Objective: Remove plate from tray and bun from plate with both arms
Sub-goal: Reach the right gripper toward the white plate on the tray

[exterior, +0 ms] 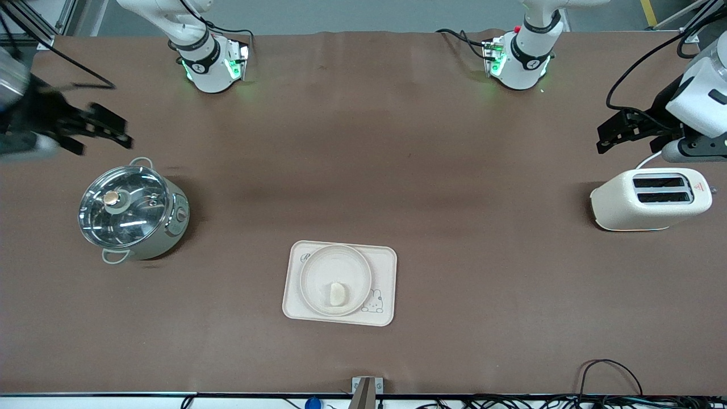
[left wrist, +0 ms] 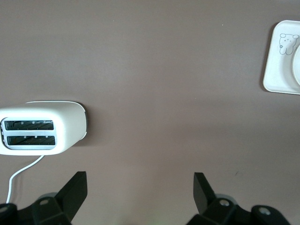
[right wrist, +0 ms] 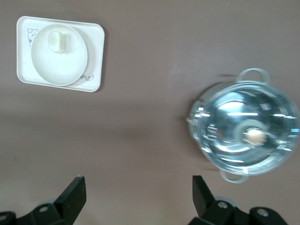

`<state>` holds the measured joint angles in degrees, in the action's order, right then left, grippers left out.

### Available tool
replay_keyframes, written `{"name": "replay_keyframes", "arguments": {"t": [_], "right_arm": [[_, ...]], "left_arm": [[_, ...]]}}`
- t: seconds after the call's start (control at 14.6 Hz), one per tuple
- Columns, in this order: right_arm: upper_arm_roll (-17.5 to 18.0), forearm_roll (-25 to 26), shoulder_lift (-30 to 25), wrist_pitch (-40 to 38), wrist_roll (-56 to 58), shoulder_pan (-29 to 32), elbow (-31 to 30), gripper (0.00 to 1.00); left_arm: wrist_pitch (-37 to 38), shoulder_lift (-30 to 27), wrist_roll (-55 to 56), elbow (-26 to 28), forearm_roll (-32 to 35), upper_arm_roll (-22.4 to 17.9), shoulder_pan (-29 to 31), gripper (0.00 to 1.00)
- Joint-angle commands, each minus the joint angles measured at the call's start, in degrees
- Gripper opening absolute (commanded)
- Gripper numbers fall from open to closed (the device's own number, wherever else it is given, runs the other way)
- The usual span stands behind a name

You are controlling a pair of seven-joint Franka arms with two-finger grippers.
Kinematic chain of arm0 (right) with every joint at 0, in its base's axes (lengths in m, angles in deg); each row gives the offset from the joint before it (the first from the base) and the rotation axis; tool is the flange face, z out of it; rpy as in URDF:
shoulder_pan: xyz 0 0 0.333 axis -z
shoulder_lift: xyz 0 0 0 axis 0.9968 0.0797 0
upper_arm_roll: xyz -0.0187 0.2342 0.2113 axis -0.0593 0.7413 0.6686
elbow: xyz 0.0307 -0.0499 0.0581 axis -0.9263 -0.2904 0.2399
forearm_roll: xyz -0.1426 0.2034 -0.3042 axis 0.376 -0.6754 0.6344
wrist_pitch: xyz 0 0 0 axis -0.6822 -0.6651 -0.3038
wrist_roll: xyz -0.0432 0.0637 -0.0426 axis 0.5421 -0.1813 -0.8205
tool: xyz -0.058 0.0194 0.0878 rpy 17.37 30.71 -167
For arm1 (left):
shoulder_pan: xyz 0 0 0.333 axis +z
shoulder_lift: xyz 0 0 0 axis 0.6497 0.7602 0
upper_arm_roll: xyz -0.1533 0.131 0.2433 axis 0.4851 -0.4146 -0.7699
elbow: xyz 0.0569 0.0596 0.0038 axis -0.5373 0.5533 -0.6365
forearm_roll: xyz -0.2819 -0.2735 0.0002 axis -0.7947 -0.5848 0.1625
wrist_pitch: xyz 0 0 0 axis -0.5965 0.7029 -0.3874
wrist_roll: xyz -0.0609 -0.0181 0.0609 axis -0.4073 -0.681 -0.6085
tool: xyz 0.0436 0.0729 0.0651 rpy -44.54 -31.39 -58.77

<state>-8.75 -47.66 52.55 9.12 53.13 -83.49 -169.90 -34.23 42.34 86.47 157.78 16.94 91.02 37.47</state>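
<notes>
- The round cream plate (exterior: 335, 278) with a raised rim sits on the flat cream tray (exterior: 339, 283) that has rounded corners and a little rabbit drawing.
- The small pale bun (exterior: 337, 293) lies in the plate, near the plate's edge that is closest to the front camera.
- The tray rests on the brown table (exterior: 363, 170), in the middle, close to the front camera.
- The left gripper (exterior: 616, 133) hangs in the air at the left arm's end of the table, near the white toaster (exterior: 651, 199) with two slots. Its black fingers (left wrist: 75, 190) are spread wide and hold nothing.
- The right gripper (exterior: 105, 128) hangs in the air at the right arm's end, near the shiny pale green pot (exterior: 133, 211) with a glass lid. Its black fingers (right wrist: 74, 197) are spread wide too, with nothing between them.
- Both arms are far from the tray.
</notes>
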Motion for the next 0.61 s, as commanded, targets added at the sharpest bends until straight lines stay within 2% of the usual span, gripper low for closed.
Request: {"name": "replay_keyframes", "arguments": {"t": [0.0, 0.27, 0.55], "right_arm": [[2.93, -2.94, 8.12, 6.18, -4.89, 0.17, 0.14, 1.0], [3.73, -6.29, 19.19, 18.83, -7.44, -1.23, 0.14, 1.0], [6.63, -9.02, 30.7, 31.32, -12.16, -2.2, 0.75, 1.0]], "left_arm": [[-0.53, 1.7, 0.08, -1.68, 0.81, 0.07, -0.11, 1.0], [-0.53, 1.62, -0.7, -1.68, 0.81, 0.16, 0.15, 1.0], [-0.53, 1.53, -0.62, -1.68, 0.81, 0.16, -0.02, 1.0]]}}
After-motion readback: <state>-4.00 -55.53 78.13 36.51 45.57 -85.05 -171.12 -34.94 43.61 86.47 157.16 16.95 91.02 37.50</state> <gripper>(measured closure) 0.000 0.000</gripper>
